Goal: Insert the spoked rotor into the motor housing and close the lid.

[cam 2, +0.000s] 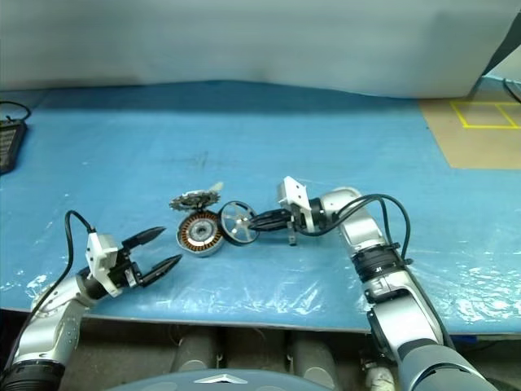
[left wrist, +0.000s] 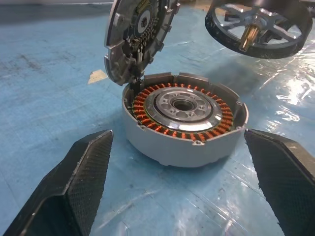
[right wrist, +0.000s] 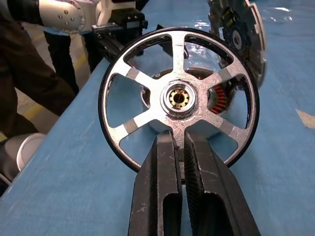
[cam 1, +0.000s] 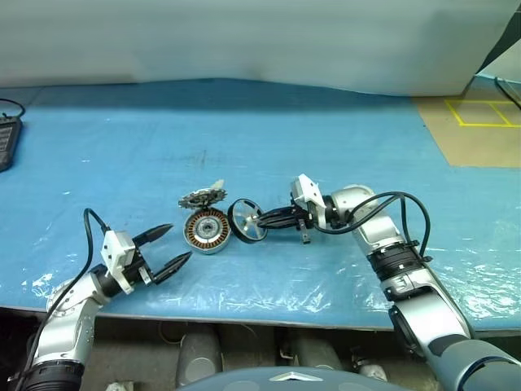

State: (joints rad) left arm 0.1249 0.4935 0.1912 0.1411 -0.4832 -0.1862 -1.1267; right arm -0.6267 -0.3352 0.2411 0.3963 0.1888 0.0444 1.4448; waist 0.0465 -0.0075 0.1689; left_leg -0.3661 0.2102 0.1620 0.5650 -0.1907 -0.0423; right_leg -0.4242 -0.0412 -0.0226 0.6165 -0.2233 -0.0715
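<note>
The motor housing (cam 1: 205, 230) lies flat on the blue table, its copper windings (left wrist: 147, 105) and hub facing up. Its lid (cam 1: 202, 197) stands open, hinged at the far rim, with the toothed inside showing (left wrist: 140, 34). My right gripper (cam 1: 265, 219) is shut on a spoke of the rotor (cam 1: 247, 220), holding it on edge just right of the housing and off the table. In the right wrist view the fingers (right wrist: 162, 187) pinch the rotor (right wrist: 179, 98) by its lower spoke. My left gripper (cam 1: 167, 247) is open, level, just left of the housing, its fingers (left wrist: 78, 187) apart.
A wrinkled clear plastic sheet (cam 1: 269, 281) covers the blue table near its front edge. A black device (cam 1: 6, 140) lies at the far left edge. A tan area with yellow tape lines (cam 1: 476, 122) sits at the back right. Open blue surface stretches behind the housing.
</note>
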